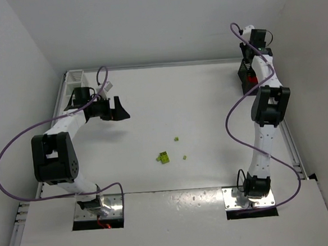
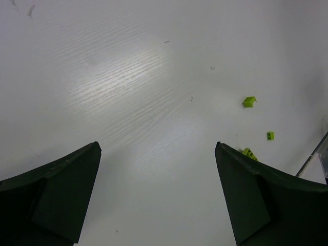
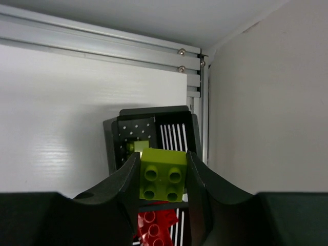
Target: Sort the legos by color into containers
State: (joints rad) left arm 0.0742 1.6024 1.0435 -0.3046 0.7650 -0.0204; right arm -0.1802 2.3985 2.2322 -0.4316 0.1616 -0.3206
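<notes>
Pinching lime brick [image 3: 163,180] over black bin [image 3: 174,134], R gripper [image 3: 163,177]; wrist cam only.

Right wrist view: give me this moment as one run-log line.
right gripper: shut on lime brick, at black bin | left gripper: open, empty | table: four loose lime bricks

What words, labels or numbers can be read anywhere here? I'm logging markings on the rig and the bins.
None can be read. The black bin, the white bin, the lime brick held in the right gripper and the table show no lettering, numbers or signs.
</notes>
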